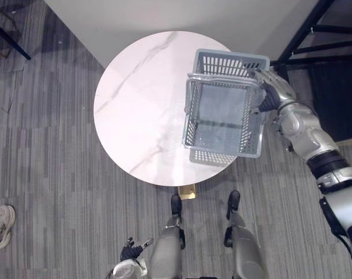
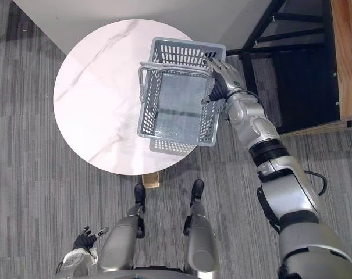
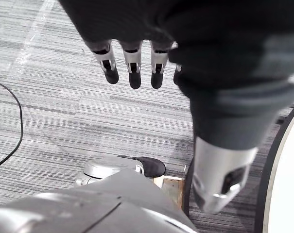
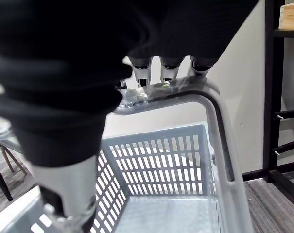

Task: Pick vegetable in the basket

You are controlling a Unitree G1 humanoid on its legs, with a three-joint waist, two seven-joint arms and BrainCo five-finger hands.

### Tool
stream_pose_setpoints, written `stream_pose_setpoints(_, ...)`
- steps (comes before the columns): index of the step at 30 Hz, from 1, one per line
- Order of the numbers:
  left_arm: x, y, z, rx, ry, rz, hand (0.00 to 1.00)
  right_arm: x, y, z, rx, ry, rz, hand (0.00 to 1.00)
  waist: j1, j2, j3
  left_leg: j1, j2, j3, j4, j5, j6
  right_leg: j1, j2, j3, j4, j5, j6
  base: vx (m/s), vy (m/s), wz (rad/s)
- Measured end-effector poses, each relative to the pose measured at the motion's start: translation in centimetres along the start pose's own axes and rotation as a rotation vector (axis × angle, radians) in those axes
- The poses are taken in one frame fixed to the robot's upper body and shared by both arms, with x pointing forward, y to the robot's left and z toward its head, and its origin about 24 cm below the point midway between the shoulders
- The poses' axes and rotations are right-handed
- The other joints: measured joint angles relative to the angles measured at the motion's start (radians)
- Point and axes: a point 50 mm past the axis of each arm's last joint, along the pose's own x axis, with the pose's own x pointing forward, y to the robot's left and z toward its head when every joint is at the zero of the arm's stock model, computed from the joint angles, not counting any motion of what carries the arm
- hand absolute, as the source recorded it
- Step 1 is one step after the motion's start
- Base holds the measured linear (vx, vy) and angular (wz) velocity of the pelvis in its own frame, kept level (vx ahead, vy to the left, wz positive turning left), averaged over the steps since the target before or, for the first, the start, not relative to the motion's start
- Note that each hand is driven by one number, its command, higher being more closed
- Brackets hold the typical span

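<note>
1. Closest in, the right robot hand (image 1: 272, 87) is open around the handle (image 4: 217, 121) of the grey basket (image 1: 228, 63). Its fingers (image 4: 168, 68) are straight by the bar at the basket's far right corner.
2. The basket juts over the right edge of the round white marble tabletop (image 1: 141, 104), partly past that edge. Its perforated sides are in view.
3. Off the near edge of the tabletop, the left robot hand (image 1: 129, 251) hangs released with its fingers (image 3: 132, 73) straight, high over the grey striped carpet floor (image 1: 48, 174).
4. Beyond the right edge stands a black frame (image 1: 315, 35). A person's shoe (image 1: 1, 224) rests on the floor, well apart on the left.
</note>
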Motion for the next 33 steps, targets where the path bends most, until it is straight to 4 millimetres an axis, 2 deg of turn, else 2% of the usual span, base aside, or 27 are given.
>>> stream_pose_setpoints(4,0.1,0.0,0.2,0.001,-0.006,0.001,0.00,0.6,-0.2,0.3,0.009,0.005,-0.003,0.00,0.001,-0.002,0.001,0.017,0.008,-0.001,-0.042,0.027,-0.004,-0.002,0.010,-0.001,0.000,0.000,0.000,-0.01,-0.027,0.00)
stream_pose_setpoints(11,0.2,0.0,0.6,0.001,-0.017,0.007,0.00,1.4,-1.8,1.2,-0.003,-0.017,-0.043,0.00,0.008,-0.010,0.005,0.019,0.019,-0.013,-0.067,0.049,-0.012,-0.002,0.020,-0.015,-0.002,0.000,0.000,0.01,-0.009,0.02)
stream_pose_setpoints(15,0.3,0.0,1.3,0.002,-0.037,0.015,0.00,1.7,-2.0,0.9,-0.016,0.012,-0.036,0.00,0.018,-0.023,0.012,0.015,0.026,-0.024,-0.068,0.053,-0.017,0.000,0.026,-0.022,-0.003,0.000,0.000,0.01,-0.009,0.06)
stream_pose_setpoints(22,0.5,-0.3,2.0,0.010,-0.058,0.005,0.00,2.2,-2.6,0.6,-0.024,0.034,-0.040,0.00,0.026,-0.023,0.013,0.007,0.028,-0.034,-0.068,0.056,-0.017,0.000,0.027,-0.033,-0.006,0.000,0.000,0.01,0.002,0.04)
stream_pose_setpoints(26,0.5,-0.3,2.1,0.013,-0.065,0.009,0.00,2.3,-2.7,0.4,-0.024,0.050,-0.038,0.00,0.027,-0.026,0.014,0.002,0.028,-0.036,-0.068,0.056,-0.018,-0.003,0.028,-0.035,-0.008,0.000,0.000,0.00,0.000,0.00)
stream_pose_setpoints(30,0.6,-0.2,2.4,0.015,-0.073,0.019,0.00,2.4,-1.9,0.1,-0.006,0.083,-0.012,0.00,0.029,-0.035,0.020,-0.003,0.029,-0.041,-0.068,0.057,-0.019,-0.004,0.028,-0.039,-0.011,0.000,0.000,0.01,0.004,0.03)
stream_pose_setpoints(31,0.6,-0.3,2.5,0.023,-0.078,0.015,0.00,2.4,-1.6,-0.1,0.021,0.107,-0.008,1.00,0.030,-0.036,0.021,-0.007,0.029,-0.045,-0.068,0.057,-0.019,-0.004,0.028,-0.043,-0.013,0.000,0.000,0.01,0.007,0.07)
stream_pose_setpoints(33,0.6,-0.4,2.7,0.033,-0.085,0.010,0.00,2.3,-1.6,-0.4,0.026,0.126,-0.016,1.00,0.031,-0.035,0.021,-0.013,0.028,-0.052,-0.068,0.059,-0.020,-0.004,0.028,-0.051,-0.017,0.000,0.000,0.02,0.010,0.12)
